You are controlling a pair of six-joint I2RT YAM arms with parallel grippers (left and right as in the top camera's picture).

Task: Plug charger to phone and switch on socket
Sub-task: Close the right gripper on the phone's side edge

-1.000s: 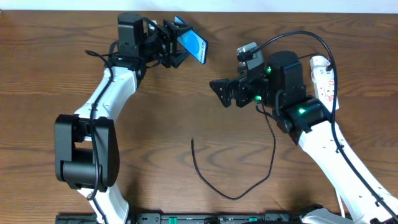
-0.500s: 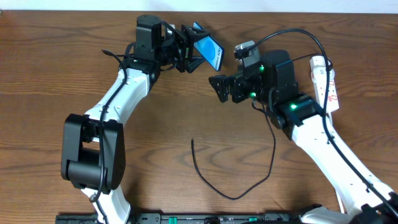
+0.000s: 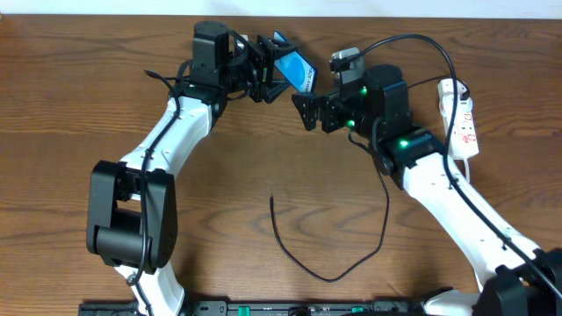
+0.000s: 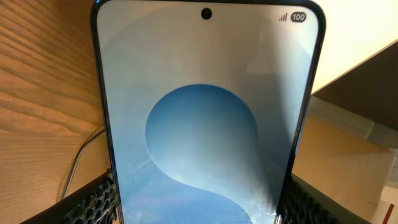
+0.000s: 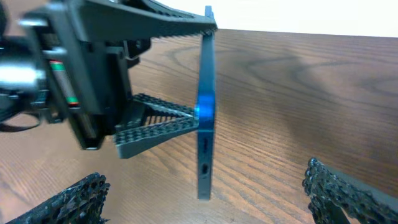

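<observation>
Your stock: left arm (image 3: pixel 167 132) and right arm (image 3: pixel 457 197), white shells, black joints. Left end effector (image 3: pixel 268 75) and right end effector (image 3: pixel 307 112) black, ribbed fingers (image 5: pixel 158 124); behind the right, green lights (image 3: pixel 402 143), black wrist cable (image 3: pixel 413 40).

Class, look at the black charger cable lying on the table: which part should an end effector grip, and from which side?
Probably best to grip the charger cable just behind its free end, coming straight down from above with the jaws across it. That stretch lies flat, nearly straight and clear of the loop on the table. The right end effector is open and free.
</observation>
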